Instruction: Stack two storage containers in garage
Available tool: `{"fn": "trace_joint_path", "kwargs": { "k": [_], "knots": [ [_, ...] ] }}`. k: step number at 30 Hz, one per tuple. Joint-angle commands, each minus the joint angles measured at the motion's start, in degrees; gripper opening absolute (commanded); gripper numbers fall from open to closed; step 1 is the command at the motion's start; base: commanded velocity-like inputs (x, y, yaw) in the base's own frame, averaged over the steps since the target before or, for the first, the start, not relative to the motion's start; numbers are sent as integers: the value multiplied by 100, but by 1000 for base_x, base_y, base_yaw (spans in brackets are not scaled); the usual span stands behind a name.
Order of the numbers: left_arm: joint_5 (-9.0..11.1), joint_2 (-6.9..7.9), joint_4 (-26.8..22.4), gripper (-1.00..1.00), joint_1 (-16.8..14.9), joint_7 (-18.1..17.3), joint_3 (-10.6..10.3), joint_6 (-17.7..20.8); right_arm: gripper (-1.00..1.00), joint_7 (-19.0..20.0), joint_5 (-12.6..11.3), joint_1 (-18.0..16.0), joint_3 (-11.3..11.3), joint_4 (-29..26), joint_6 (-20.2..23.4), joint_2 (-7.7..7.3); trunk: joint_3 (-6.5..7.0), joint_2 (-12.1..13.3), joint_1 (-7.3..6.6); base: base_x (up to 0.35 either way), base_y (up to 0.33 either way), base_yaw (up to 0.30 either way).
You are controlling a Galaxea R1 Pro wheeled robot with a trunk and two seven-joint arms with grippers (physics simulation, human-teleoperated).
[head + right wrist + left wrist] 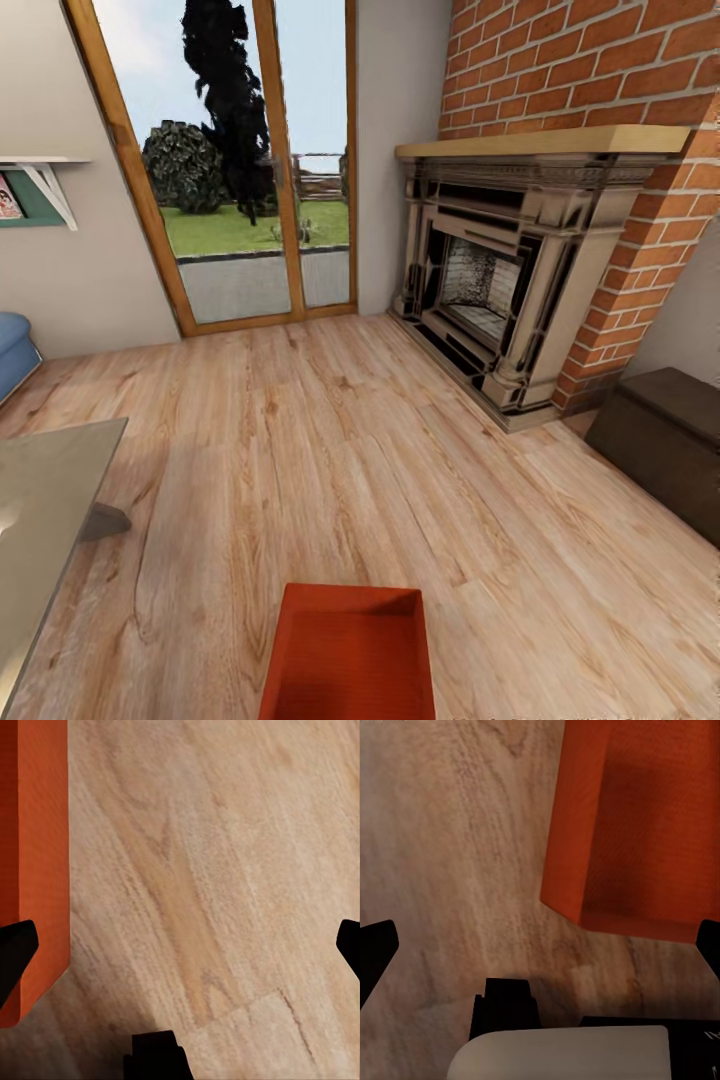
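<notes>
One orange-red open-top storage container [350,655] stands on the light wood plank floor of the living room, at the near edge of the head view. The left wrist view looks down on the container [637,825] and into its open top. My left gripper [540,952] is open above the floor beside it, fingers wide apart and holding nothing. In the right wrist view one wall of the container [34,855] shows along the side. My right gripper [180,949] is open too, with only bare planks between its fingertips [15,952].
A red-brick fireplace [500,290] stands ahead on the right, with a low dark bench [665,440] beside it. A grey-topped table [50,500] is at the near left, with a blue seat [12,350] behind it. Glazed doors [250,170] are in the far wall.
</notes>
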Motion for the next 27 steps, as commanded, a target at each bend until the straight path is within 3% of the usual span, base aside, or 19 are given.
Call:
{"fn": "trace_joint_path", "kwargs": {
  "k": [1,27],
  "knots": [
    [59,2,5,100,-3,-23,-48,-17,100,-25,-59,-5,49,5,-26,-1,-5,-2,-1,0,0,-111],
    [59,2,5,100,-1,-23,-48,-17,100,-19,-59,-5,50,5,-26,-1,-5,-2,-1,42,24,-54]
  ]
}}
